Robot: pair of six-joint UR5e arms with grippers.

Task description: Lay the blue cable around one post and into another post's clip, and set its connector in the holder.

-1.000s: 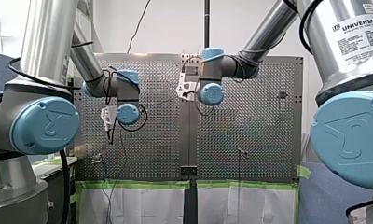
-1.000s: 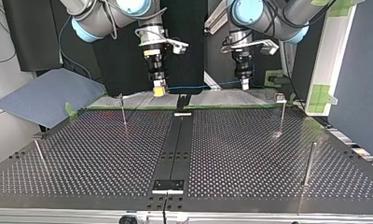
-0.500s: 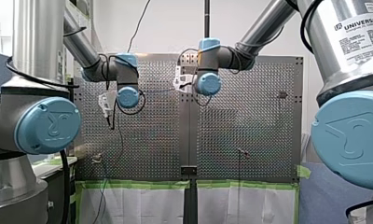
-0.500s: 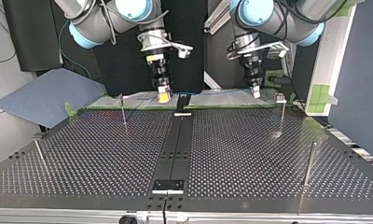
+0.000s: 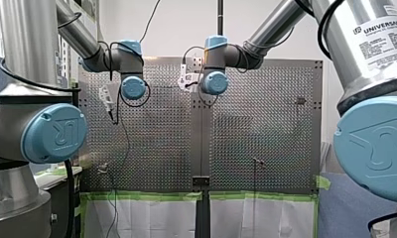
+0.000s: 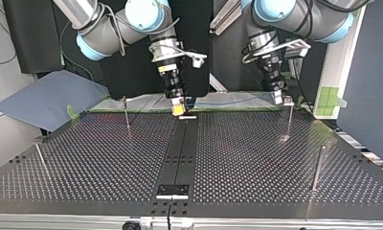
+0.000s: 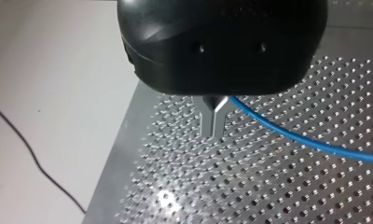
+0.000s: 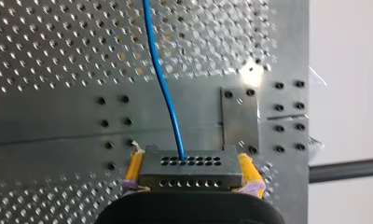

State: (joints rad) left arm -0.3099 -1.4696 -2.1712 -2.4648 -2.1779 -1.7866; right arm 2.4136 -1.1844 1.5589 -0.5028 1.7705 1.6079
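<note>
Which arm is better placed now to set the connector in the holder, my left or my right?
Right. My right gripper holds the connector between its yellow pads, right by the holder in the top view. My left gripper only pinches the blue cable, off beside the clip post.

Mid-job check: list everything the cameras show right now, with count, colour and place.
blue cable: one, blue, strung between the two hands.
connector: one, black, on the cable's end, in the right hand.
posts: four, metal, upright on the table; the far one at the top view's right has a clip on top.
plates: two, black, at both ends of the table's centre strip.
table: one, dark, perforated.
green tape: several strips, green, along the table's edge.
mat: one, blue-grey, beside the table at the top view's left.
left hand: one, black with metal fingers, shut on the blue cable.
right hand: one, yellow pads, shut on the connector.
</note>
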